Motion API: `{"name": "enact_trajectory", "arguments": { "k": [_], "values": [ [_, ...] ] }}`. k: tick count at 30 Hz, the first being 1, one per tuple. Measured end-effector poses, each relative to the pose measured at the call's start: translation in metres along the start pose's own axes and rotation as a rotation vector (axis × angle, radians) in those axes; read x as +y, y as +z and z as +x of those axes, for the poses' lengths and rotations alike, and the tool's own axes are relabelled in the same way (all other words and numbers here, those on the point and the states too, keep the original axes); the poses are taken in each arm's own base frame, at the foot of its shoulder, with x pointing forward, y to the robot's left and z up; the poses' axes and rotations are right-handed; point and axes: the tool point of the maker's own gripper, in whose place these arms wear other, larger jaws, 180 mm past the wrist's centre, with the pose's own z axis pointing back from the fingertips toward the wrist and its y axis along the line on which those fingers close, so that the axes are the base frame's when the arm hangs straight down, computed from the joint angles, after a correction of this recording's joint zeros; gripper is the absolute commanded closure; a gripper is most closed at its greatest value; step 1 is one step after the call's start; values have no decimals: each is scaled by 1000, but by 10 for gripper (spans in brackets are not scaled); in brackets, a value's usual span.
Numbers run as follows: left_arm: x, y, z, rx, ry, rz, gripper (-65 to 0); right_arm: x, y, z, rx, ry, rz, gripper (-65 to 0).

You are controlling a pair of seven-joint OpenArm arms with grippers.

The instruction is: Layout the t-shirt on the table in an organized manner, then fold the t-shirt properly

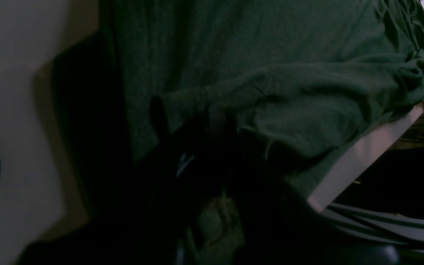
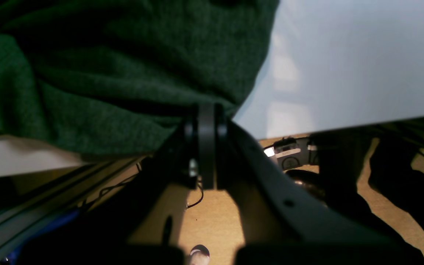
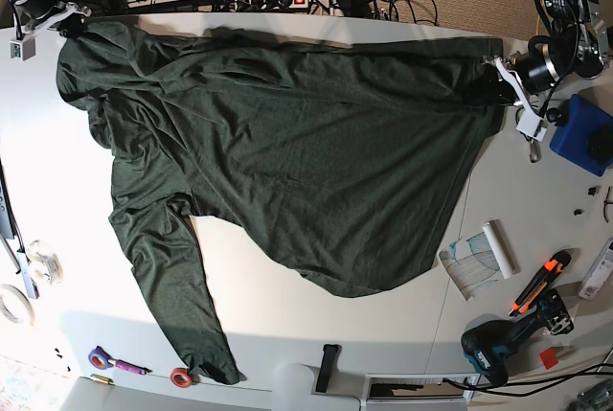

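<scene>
Plainly, the shirt (image 3: 306, 162) is lying spread over the tabletop (image 3: 287, 320), its long axis running left to right along the upper edge of the base view. The right gripper (image 2: 206, 110) is clenching its jaws on the cloth at upper left. The left gripper (image 3: 493, 76) is pinching the corner at upper right. Both holds are near the tabletop's edge. One sleeve (image 3: 187, 325) is trailing to lower left. Bare room is lying below centre, and a drill (image 3: 498, 344) is crowding lower right.

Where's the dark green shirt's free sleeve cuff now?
Base view, lower left: the dark green sleeve cuff lies beside a small red tape roll.
</scene>
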Motion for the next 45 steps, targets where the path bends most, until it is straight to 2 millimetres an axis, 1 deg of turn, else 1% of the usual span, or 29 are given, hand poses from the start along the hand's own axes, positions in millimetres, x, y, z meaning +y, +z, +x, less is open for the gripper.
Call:
{"name": "enact_trajectory", "arguments": {
  "k": [1, 2, 3, 4, 5, 6, 9, 16, 21, 24, 27, 35, 38, 42, 45],
  "values": [
    [0, 0, 0, 1, 7, -5, 0, 0, 0, 0, -2, 0, 1, 0],
    [-1, 0, 0, -2, 11, -10, -39, 0, 0, 1, -3, -1, 2, 0],
    [-3, 0, 0, -2, 21, -23, -103, 1, -1, 3, -10, -2, 6, -7],
    [-7, 0, 0, -3, 27, -43, -161, 2, -1, 4, -15, -3, 9, -37],
    [-10, 1, -1, -3, 13, -61, -204, 3, -2, 7, -22, -3, 10, -65],
    [-13, 1, 0, -4, 22, -75, -226, 4, -2, 9, -29, -5, 15, -87],
    [-17, 1, -1, -2, 33, -97, -229, 8, -3, 16, -60, -14, 40, -124],
    [-24, 2, 2, 7, 21, -127, -229, 21, -1, 30, -128, -46, 113, -132],
    [-30, 0, 15, 17, -36, -124, -228, 29, 2, 39, -174, -64, 162, -132],
    [-35, 1, 28, -4, -77, -127, -228, 26, 5, 45, -180, -50, 160, -132],
    [-40, 2, 38, -22, -107, -130, -228, 24, 6, 56, -196, -30, 154, -131],
    [-50, 5, 49, -43, -161, -135, -228, 16, 17, 107, -325, 3, 134, -131],
    [-51, 6, 50, -45, -166, -136, -228, 19, 24, 139, -439, 0, 143, -131],
    [-51, 6, 45, -17, -168, -136, -228, 25, 37, 184, -608, 0, 162, -131],
    [-50, 6, 43, -4, -170, -135, -228, 22, 37, 209, -646, 20, 114, -132]
  ]
}}
